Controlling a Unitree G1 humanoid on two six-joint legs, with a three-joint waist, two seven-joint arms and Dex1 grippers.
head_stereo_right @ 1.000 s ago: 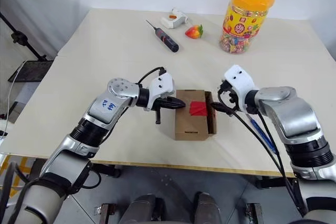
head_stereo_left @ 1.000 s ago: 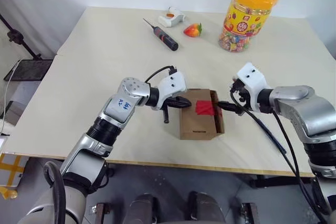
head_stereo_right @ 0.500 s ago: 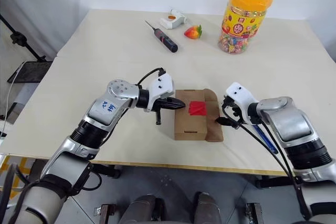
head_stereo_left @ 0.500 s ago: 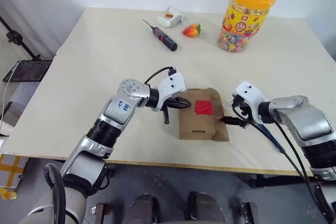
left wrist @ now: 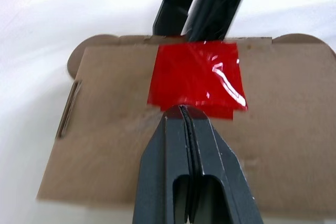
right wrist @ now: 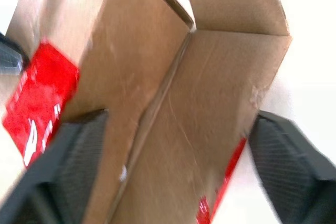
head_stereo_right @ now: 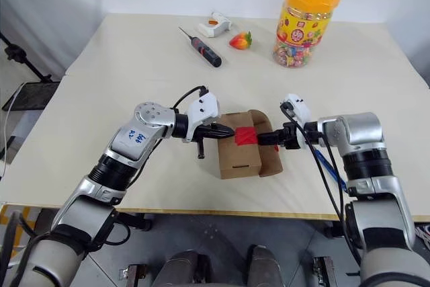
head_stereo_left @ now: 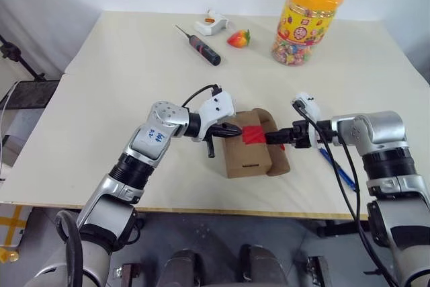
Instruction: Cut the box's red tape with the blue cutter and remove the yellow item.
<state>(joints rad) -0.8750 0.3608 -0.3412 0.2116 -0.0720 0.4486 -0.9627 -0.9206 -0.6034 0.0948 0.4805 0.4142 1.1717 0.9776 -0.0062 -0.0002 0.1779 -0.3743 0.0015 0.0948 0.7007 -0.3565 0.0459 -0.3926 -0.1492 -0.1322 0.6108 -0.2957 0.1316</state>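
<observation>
Left eye view: the box is seen near the front edge of the table, and every other place is given from it. A red tape patch is stuck on its top face. On its right side a brown flap is folded outward and hangs beside the carton wall.

The left gripper is laid against the box's left top edge; in the left wrist view its two black fingers are pressed fully together, nothing is held between them, and their tips are set on the near border of the red tape.

The right gripper is brought in from the box's right, at the folded flap. In the right wrist view its fingers are spread wide, one on either side of the carton and its flap; whether the cardboard is actually being squeezed cannot be told.

The blue cutter is left lying on the table to the right of the box, partly hidden under the right arm and its cable.

Far behind the box a black screwdriver, a white tool, a strawberry toy and a candy jar with a yellow lid are set out in a row
</observation>
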